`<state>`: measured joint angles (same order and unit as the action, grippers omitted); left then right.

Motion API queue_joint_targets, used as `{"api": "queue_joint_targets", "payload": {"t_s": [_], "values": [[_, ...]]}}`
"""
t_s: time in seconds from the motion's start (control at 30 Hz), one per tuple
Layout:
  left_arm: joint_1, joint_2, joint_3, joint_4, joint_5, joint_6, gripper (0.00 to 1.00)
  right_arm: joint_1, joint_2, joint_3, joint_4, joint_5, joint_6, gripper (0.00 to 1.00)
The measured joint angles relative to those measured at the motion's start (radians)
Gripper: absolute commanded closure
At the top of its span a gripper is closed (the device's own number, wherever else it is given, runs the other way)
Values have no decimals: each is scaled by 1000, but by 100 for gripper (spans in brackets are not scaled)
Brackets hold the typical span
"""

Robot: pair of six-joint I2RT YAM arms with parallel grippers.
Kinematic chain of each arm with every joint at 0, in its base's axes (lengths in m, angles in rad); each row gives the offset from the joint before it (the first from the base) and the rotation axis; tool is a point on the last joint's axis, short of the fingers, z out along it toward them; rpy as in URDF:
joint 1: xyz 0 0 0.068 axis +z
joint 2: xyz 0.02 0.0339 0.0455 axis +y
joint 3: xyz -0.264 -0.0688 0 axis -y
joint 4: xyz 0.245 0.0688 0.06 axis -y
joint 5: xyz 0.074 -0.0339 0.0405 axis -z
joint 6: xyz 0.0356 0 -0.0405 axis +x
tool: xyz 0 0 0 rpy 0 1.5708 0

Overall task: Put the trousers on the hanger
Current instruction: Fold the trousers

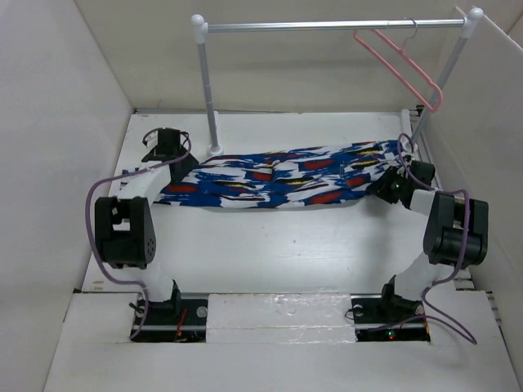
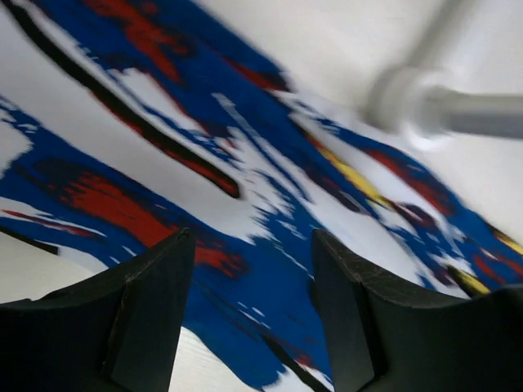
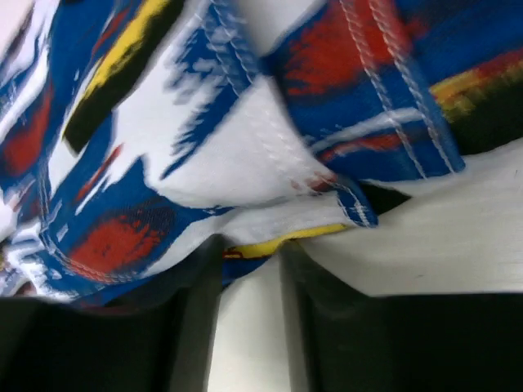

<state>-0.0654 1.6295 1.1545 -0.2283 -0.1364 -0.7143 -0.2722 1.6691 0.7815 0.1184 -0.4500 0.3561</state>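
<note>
The trousers (image 1: 286,175), blue-and-white print with red, black and yellow streaks, lie flat across the back of the table. The pink hanger (image 1: 400,59) hangs from the silver rail at the top right, away from both grippers. My left gripper (image 1: 183,168) is at the trousers' left end. In the left wrist view it (image 2: 253,237) is open, low over the print (image 2: 270,278). My right gripper (image 1: 391,184) is at the right end. In the right wrist view it (image 3: 249,245) is narrowly open, with a stitched hem (image 3: 270,241) between its fingertips.
The silver rail (image 1: 327,26) spans the back on two white posts. The left post (image 1: 209,90) stands just behind the trousers, and its base shows in the left wrist view (image 2: 409,102). White walls enclose the table on the left (image 1: 49,163) and right (image 1: 490,122).
</note>
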Motion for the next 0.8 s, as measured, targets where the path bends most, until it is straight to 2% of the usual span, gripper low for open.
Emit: {"api": "queue_joint_targets", "payload": {"t_s": [0.03,0.1,0.3,0.43,0.6,0.63,0.67,0.7,0.73,0.8], "values": [[21,33,-3,-3,9,-5,46,2,6,-8,22,13,21,81],[72,101,-3,-11,18,-11,46,5,15,-28,43,33,61,100],[208,172,-17,-22,67,-50,46,12,-64,-97,42,89,69,100],[280,166,-36,-21,82,-82,45,8,-250,-211,-21,111,4,100],[320,157,-39,-57,-10,-89,44,-60,-562,-385,-212,85,-93,100],[323,150,-47,-61,-27,-89,44,-74,-634,-409,-276,81,-113,99],[326,136,-63,-63,-42,-90,43,-86,-710,-423,-351,76,-134,93],[331,117,-85,-70,-55,-89,43,-95,-787,-426,-426,74,-154,70],[340,90,-112,-79,-61,-87,42,-103,-856,-421,-496,74,-177,61],[359,31,-161,-106,-82,-74,41,-110,-915,-370,-608,83,-240,48]]}}
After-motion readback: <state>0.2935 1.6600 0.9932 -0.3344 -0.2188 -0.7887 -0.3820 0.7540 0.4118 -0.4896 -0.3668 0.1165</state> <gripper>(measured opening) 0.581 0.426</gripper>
